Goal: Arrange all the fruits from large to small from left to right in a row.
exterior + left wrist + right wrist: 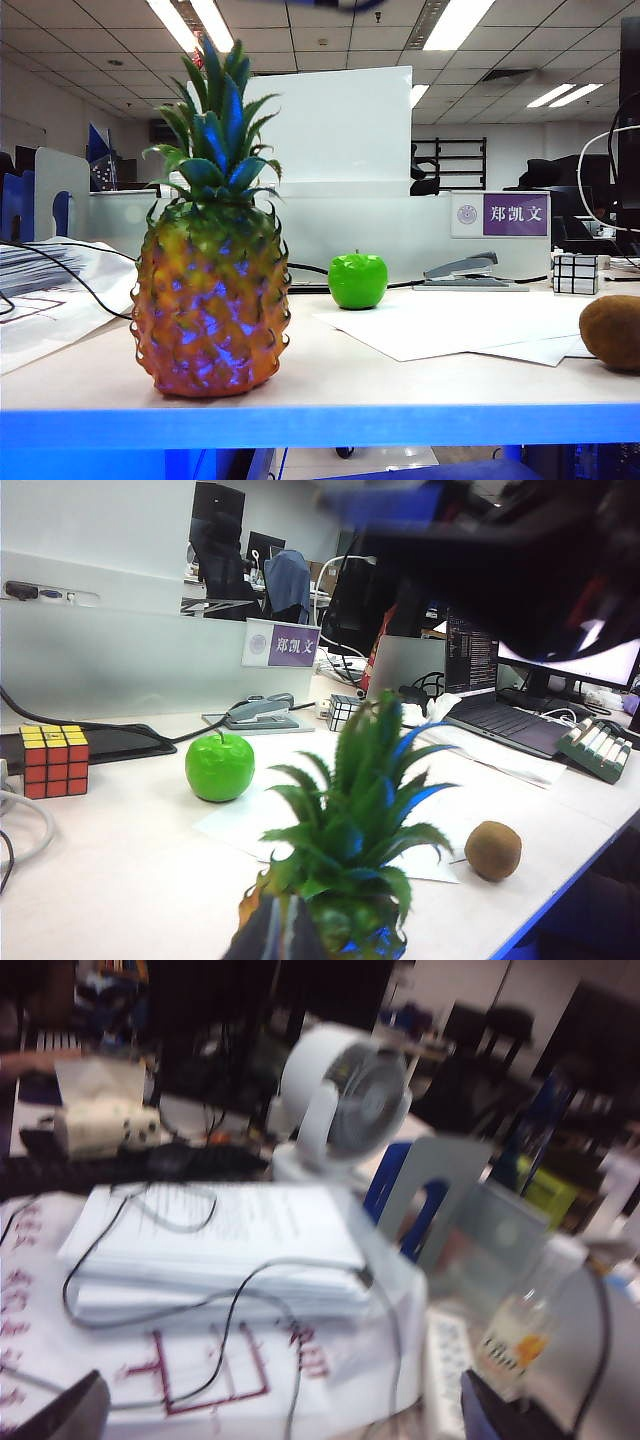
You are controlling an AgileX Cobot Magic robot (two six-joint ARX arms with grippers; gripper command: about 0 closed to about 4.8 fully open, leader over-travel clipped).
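Three fruits stand in a row on the white table. The tall pineapple [212,300] is on the left, the green apple [357,280] in the middle, and the brown kiwi [612,332] at the right edge. No gripper shows in the exterior view. My left gripper [277,908] is shut with nothing in it, hanging just in front of the pineapple's crown [360,810]; the apple [220,767] and kiwi [493,850] lie beyond. My right gripper [285,1430] is open and empty, its fingers [60,1415] wide apart over papers, with no fruit in its view.
A mirror cube [575,273] and a stapler [465,270] sit behind the fruits, with paper sheets [450,325] under the apple. A Rubik's cube [56,760] is at the far side. The right arm [520,560] blurs overhead. A paper stack [220,1245], fan [345,1100] and bottle [515,1335] fill the right wrist view.
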